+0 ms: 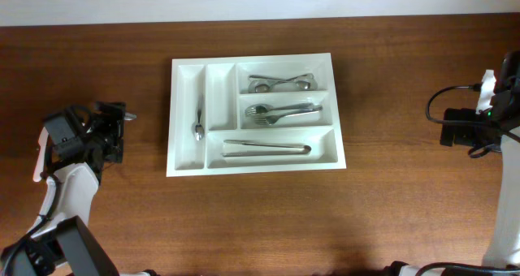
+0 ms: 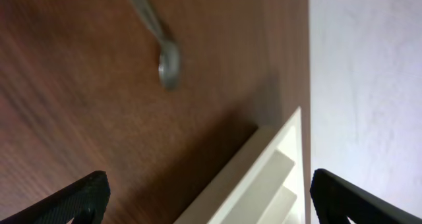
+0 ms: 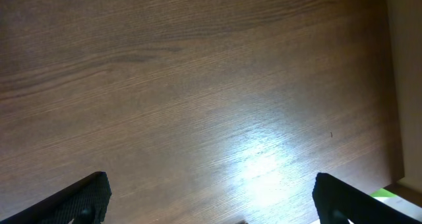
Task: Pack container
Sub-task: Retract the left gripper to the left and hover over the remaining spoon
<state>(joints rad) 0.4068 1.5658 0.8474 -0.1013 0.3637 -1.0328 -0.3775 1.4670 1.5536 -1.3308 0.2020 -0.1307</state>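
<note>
The container (image 1: 188, 157) is a large white cutlery tray in the middle of the table. Spoons (image 1: 280, 84) lie in its top long compartment, forks (image 1: 280, 112) in the middle one and long steel pieces (image 1: 266, 148) in the bottom one. One spoon (image 1: 197, 123) lies in the leftmost narrow compartment. My left gripper (image 1: 118, 118) is open and empty, left of the tray. The left wrist view shows its fingers (image 2: 211, 197) wide apart, the tray's corner (image 2: 264, 178) and a blurred spoon (image 2: 168, 64) on the wood. My right gripper (image 1: 447, 130) is open and empty at the far right, over bare wood (image 3: 211, 197).
The table is dark wood (image 1: 406, 203). Its far edge meets a pale wall (image 1: 260, 0). The right arm's black cable (image 1: 443, 93) loops near the right edge. The left arm's base (image 1: 73, 243) sits at the front left.
</note>
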